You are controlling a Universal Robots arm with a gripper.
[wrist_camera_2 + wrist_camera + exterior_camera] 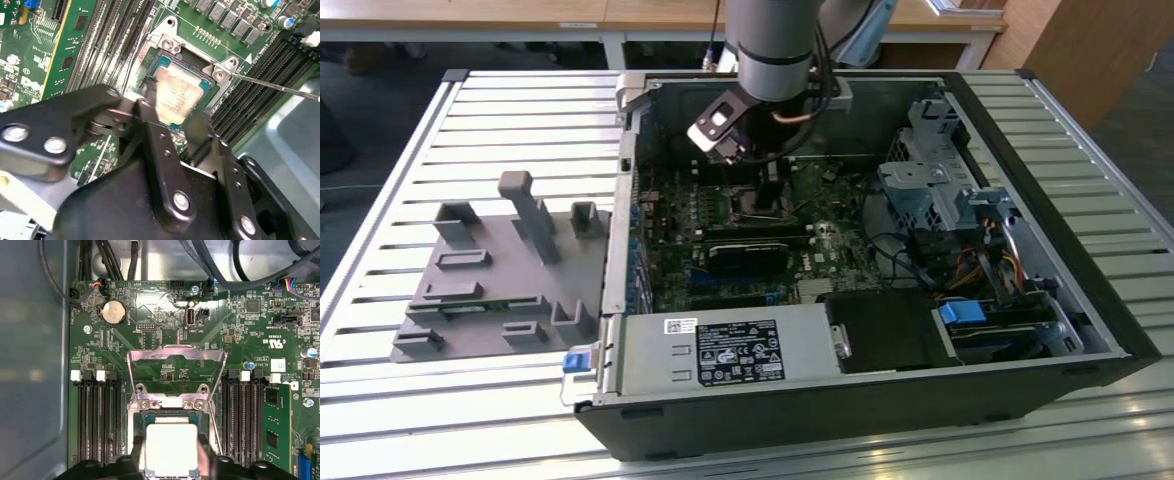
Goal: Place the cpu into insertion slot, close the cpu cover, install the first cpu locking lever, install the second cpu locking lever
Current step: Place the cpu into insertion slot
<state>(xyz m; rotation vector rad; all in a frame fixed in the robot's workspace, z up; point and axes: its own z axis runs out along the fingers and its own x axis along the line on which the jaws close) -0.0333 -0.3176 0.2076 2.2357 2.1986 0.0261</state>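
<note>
Beside raised cpu cover, cpu between fingers

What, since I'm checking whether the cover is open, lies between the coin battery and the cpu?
In the first wrist view, the swung-open cpu cover lies between the coin battery and the cpu.

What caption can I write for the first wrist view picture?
End effector with the cpu at the insertion slot, cpu cover standing open.

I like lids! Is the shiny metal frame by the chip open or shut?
Open. In the first wrist view the thin silvery metal square frame lies swung back, leaving the silver-grey square chip uncovered.
</note>
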